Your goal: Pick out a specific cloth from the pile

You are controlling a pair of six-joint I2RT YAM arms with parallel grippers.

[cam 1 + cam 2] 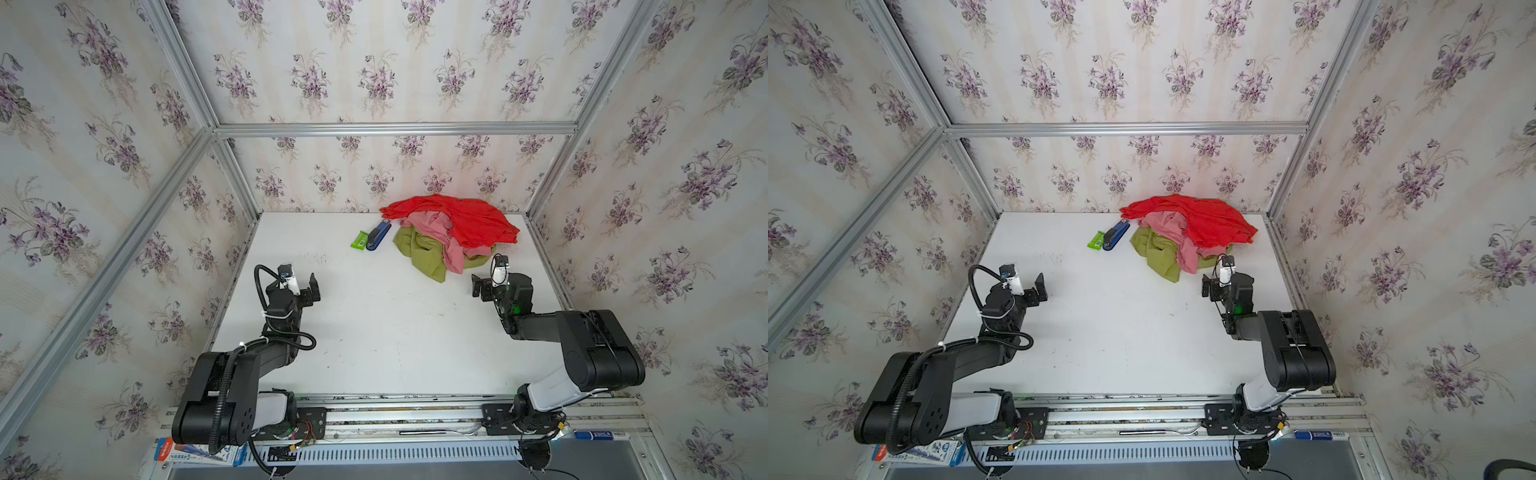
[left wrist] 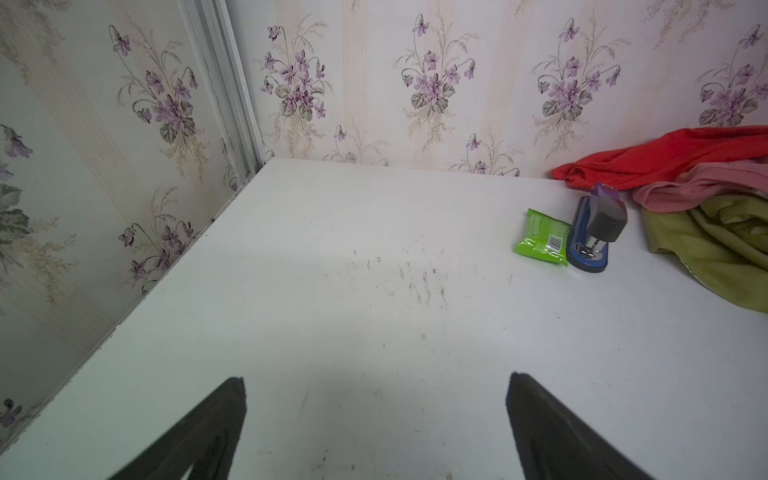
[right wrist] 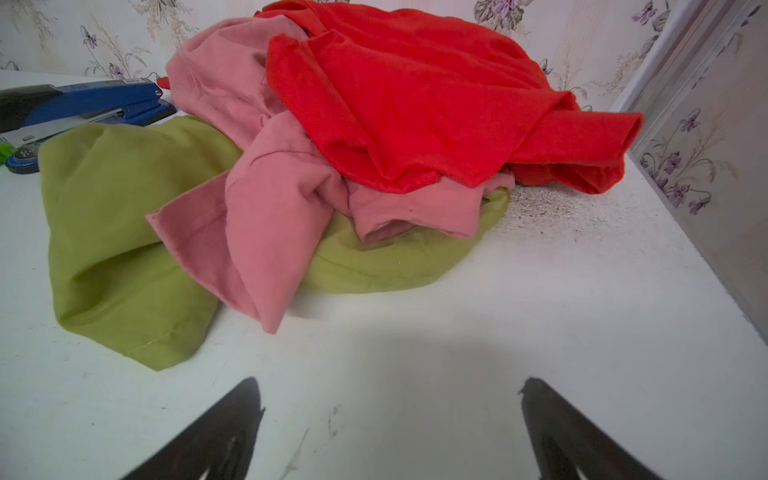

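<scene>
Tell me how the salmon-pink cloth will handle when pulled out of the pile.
The salmon-pink cloth lies in soft folds, so it will probably hang floppy when lifted. The red cloth lies over part of it, so that may drag along. Its loose end over the olive-green cloth should free easily.

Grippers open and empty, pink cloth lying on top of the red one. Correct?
Not quite: the red cloth lies on top of the pink cloth, as the right wrist view shows. The left gripper and right gripper are open and empty.
</scene>
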